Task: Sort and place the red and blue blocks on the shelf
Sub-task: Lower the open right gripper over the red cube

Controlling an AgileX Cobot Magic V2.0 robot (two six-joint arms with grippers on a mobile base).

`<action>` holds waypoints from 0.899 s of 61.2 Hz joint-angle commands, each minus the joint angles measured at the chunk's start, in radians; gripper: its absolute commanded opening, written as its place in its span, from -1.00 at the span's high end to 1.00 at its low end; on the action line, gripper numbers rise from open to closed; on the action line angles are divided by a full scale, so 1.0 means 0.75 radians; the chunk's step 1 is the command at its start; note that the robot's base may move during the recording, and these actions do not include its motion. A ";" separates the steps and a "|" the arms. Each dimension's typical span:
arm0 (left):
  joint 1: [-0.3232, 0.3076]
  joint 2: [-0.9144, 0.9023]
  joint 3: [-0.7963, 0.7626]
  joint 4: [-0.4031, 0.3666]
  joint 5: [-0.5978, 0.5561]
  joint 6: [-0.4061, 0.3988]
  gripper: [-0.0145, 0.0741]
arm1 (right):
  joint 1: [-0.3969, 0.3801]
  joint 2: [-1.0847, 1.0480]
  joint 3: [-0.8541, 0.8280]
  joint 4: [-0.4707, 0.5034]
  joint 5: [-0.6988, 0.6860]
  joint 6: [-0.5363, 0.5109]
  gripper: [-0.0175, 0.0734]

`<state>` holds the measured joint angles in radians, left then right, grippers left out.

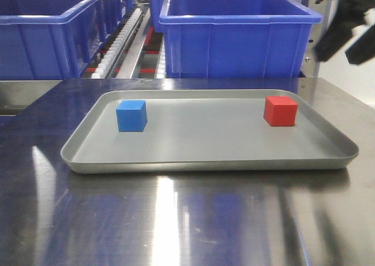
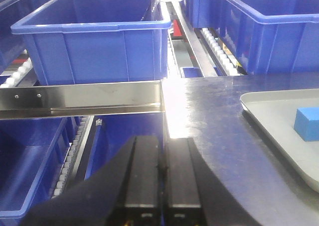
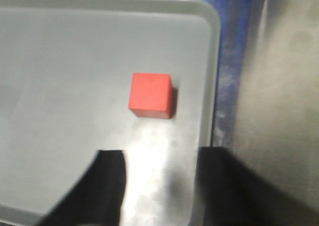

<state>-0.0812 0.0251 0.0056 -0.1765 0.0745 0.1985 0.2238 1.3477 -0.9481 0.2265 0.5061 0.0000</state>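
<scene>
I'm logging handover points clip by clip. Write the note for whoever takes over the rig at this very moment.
Left end effector: shut, empty, pointing toward the front rail of the shelf.
Right end effector: open, empty, above the tray, with the red block just ahead of its fingers.
Blue block: on the tray, at the opposite end from the red one; neither is touched.
Done: nothing placed yet.
Left: pick up both blocks and set them on the shelf.
</scene>
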 commanded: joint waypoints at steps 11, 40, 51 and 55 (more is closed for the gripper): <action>-0.001 0.011 0.048 -0.013 -0.118 -0.010 0.34 | 0.016 0.024 -0.055 0.015 -0.121 -0.010 -0.69; -0.001 0.011 0.048 -0.013 -0.118 -0.010 0.34 | 0.021 0.290 -0.357 0.005 0.107 -0.010 -0.68; -0.001 0.011 0.048 -0.013 -0.118 -0.010 0.34 | 0.036 0.395 -0.447 0.000 0.186 -0.010 -0.68; -0.001 0.011 0.048 -0.013 -0.118 -0.010 0.34 | 0.044 0.421 -0.466 -0.004 0.197 -0.010 -0.68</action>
<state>-0.0812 0.0251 0.0056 -0.1765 0.0745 0.1985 0.2515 1.6870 -1.2467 0.2246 0.6712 0.0000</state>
